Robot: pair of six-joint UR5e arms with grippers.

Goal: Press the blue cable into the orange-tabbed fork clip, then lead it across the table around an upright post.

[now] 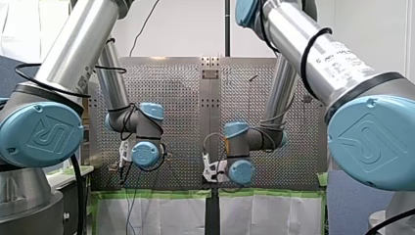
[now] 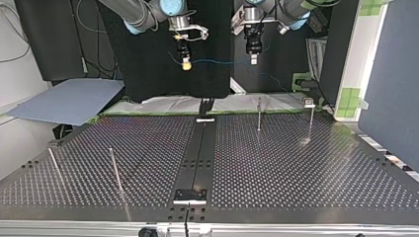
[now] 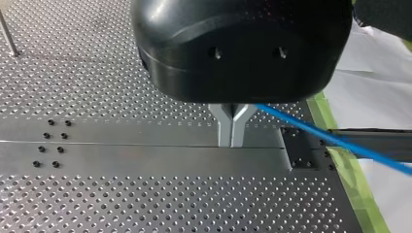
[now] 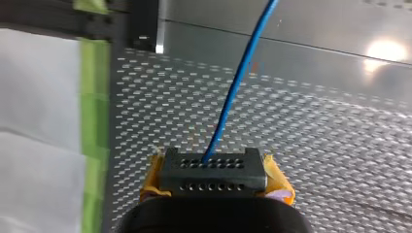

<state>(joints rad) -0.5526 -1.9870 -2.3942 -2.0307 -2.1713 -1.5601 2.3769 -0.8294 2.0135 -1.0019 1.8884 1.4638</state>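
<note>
top view: blue cable abv table

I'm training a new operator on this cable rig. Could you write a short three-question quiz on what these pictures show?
1. True or false: the blue cable is stretched in the air between my left arm's fingers and my right arm's fingers.
2. Which fingers carry yellow pads? A. my left arm's. B. my right arm's. C. neither.
3. Fill in the gap: in the left wrist view, my left arm's metal fingers are ____ on the cable.

Key: 1 true; 2 B; 3 shut.
</note>
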